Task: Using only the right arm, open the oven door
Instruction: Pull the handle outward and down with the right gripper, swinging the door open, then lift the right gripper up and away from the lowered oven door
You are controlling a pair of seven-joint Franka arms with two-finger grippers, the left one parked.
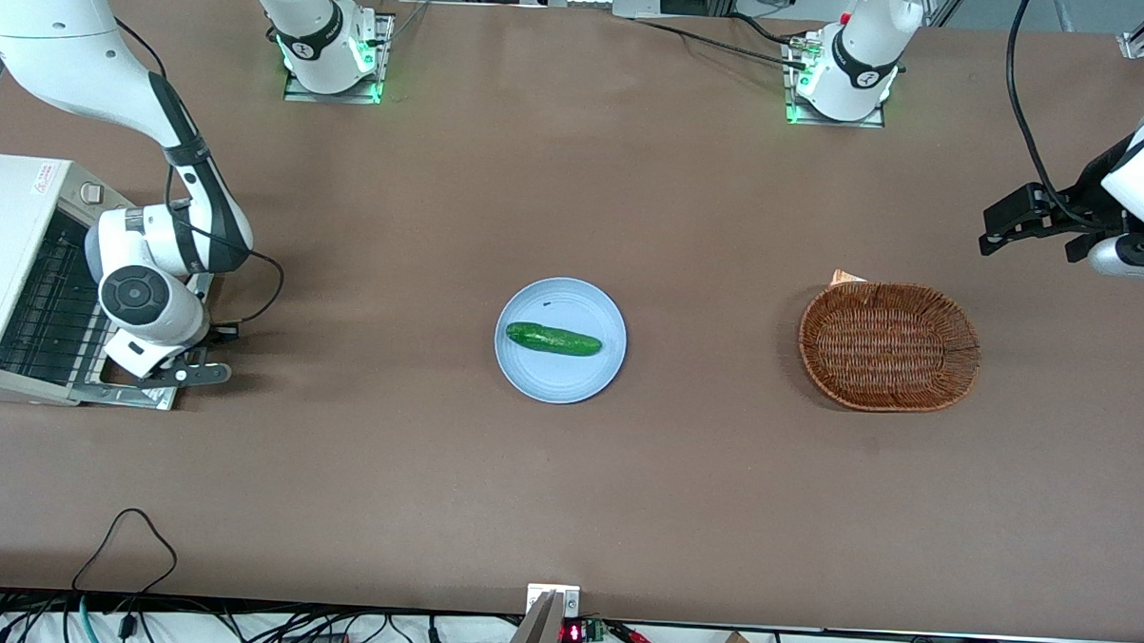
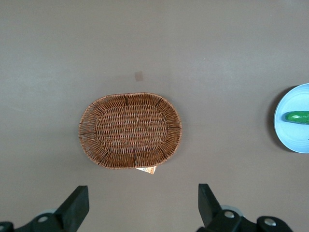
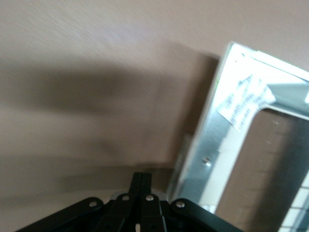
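The small white toaster oven (image 1: 8, 245) stands at the working arm's end of the table. Its oven door (image 1: 127, 394) is swung down and lies about flat on the table, and the wire rack (image 1: 49, 313) inside shows. The right arm (image 1: 145, 288) reaches down over the door. My gripper (image 1: 194, 375) sits at the door's outer edge, just above the table. In the right wrist view the silver door frame (image 3: 227, 140) and dark glass (image 3: 270, 164) lie beside my gripper (image 3: 141, 177), whose two black fingers are pressed together with nothing between them. The bar handle is hidden.
A light blue plate (image 1: 523, 367) with a green cucumber (image 1: 552, 339) sits mid-table. A wicker basket (image 1: 888, 345) lies toward the parked arm's end; it also shows in the left wrist view (image 2: 130, 130). A black cable (image 1: 269, 282) loops beside the working arm's wrist.
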